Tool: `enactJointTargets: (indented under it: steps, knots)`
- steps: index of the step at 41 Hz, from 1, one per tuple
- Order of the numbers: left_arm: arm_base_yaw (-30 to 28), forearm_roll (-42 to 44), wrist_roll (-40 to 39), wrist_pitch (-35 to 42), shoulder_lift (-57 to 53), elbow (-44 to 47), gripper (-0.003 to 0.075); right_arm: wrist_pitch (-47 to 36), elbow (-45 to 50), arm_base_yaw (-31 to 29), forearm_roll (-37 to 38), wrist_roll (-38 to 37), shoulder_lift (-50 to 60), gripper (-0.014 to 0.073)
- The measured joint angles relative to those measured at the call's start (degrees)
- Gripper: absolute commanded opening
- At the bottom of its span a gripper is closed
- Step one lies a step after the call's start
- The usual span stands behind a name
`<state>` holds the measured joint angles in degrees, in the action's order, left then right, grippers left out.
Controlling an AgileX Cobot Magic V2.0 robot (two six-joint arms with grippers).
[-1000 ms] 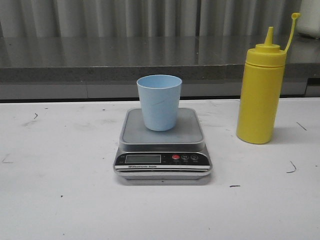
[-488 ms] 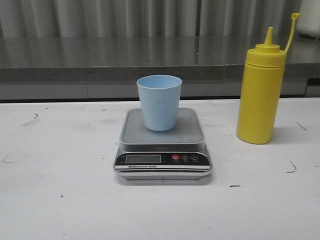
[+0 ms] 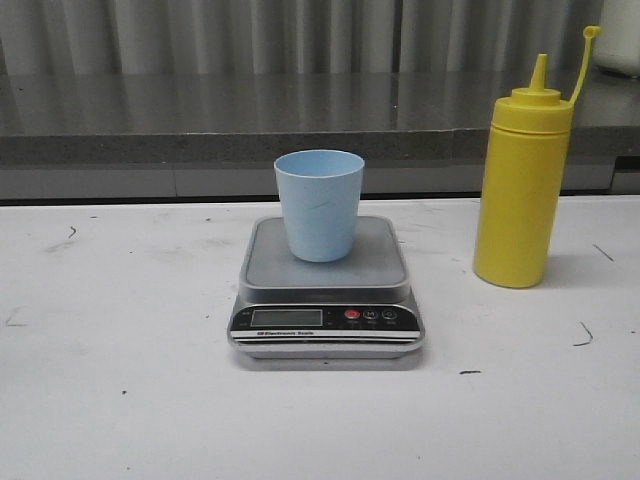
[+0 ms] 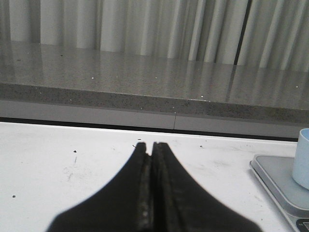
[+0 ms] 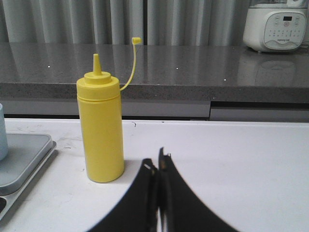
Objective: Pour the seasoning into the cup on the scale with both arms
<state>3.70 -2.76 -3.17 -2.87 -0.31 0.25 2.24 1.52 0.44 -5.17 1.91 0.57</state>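
The pale blue cup [image 3: 319, 205] stands upright on the grey platform of the silver scale [image 3: 280, 270] at the table's middle. The yellow seasoning bottle [image 3: 521, 190] stands upright to the right of the scale, its nozzle uncapped and its cap strap sticking up. Neither gripper shows in the front view. In the left wrist view my left gripper [image 4: 150, 145] is shut and empty, with the scale [image 4: 273, 176] and cup [image 4: 303, 157] off to its side. In the right wrist view my right gripper [image 5: 158, 162] is shut and empty, short of the bottle [image 5: 101, 130].
A grey stone counter [image 3: 250, 120] runs behind the white table [image 3: 120, 400], with curtains behind it. A white kitchen appliance [image 5: 275, 24] stands on the counter at the far right.
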Motion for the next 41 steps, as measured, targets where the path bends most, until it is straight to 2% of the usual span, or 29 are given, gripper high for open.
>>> enactJointTargets:
  steps: [41]
  knots:
    - [0.0,0.0,0.0,0.0,0.0,0.0,-0.002,0.0,0.0,1.5,-0.5,0.0,0.0,-0.0068]
